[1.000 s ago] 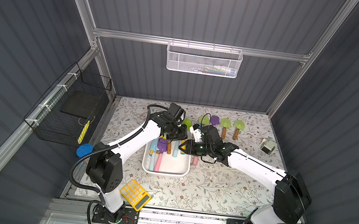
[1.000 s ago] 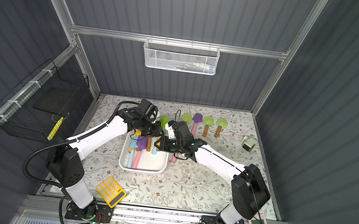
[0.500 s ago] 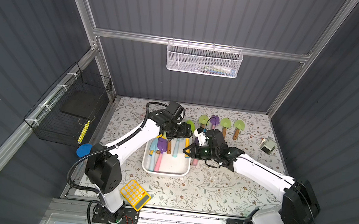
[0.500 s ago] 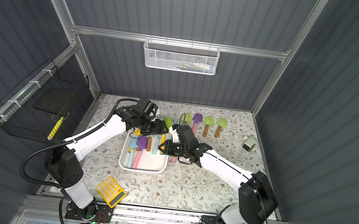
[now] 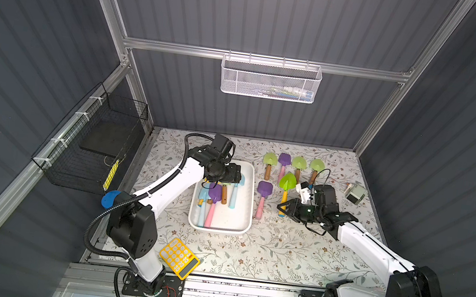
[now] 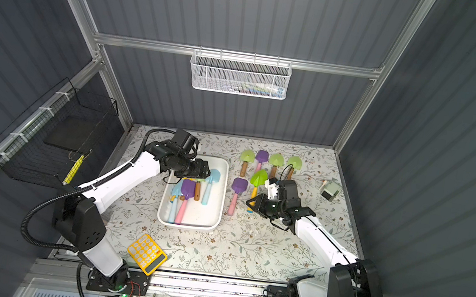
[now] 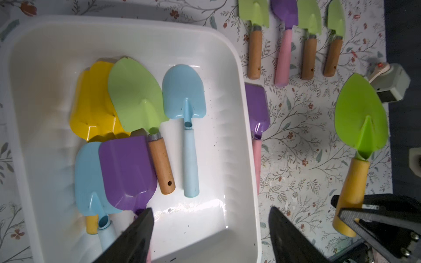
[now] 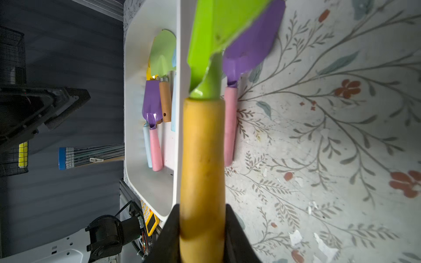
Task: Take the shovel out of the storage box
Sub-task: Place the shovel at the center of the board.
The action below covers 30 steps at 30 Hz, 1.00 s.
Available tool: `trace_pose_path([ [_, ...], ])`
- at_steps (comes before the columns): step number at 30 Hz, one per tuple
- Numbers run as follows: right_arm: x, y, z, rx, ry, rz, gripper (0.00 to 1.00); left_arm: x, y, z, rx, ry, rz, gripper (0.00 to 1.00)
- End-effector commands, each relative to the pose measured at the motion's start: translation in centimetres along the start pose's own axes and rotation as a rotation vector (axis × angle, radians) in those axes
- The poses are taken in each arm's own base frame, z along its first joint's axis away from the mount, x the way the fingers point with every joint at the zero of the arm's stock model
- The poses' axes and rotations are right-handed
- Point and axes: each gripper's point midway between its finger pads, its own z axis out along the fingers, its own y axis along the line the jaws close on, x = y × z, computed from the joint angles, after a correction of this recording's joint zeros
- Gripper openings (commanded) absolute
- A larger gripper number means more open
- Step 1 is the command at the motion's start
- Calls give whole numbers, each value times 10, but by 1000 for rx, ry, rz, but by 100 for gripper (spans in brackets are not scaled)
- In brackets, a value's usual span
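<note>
The table [image 5: 279, 254] with the flower pattern carries everything. Its right part seems to be the place for shovels already taken out: a row of four shovels [image 5: 299, 162] lies at the back with the handles toward the robot, and a lone purple shovel [image 5: 264, 189] lies just beside the box.

The storage box [image 5: 251, 194] stands between the two arms, so I judge that both of them can reach it.

The left pincer [image 7: 210, 209] hovers over the box with its jaws wide apart and nothing between them, probably ready to go down for another shovel.

The right pincer [image 8: 202, 211] is closed on the lower end of the yellow handle of a green shovel [image 5: 288, 182]. A hold at the handle end leaves the blade free, and I think this is so that the shovel can be laid parallel to the others.

This green shovel is outside the box, on its right side, beyond the lone purple shovel and near the row. Its blade points away from the wrist, toward the back. Whether it touches the table I cannot tell.

Several shovels remain in the box, under the left pincer. The light blue shovel [image 7: 184, 91] lies alone, while the piled purple shovel [image 7: 127, 170] is just beside one of its fingers [image 7: 136, 234]
</note>
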Motion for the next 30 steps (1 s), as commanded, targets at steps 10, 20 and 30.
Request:
trace_pose_path([
  [10,10,-31,41,-148,107,101,15,16,10,16,-21,49,30,79],
  [20,14,-57,59,-138,139,151,16,28,24,19,-45,72,20,79],
  [30,13,-79,72,-87,179,189,24,32,28,21,-55,76,9,78],
])
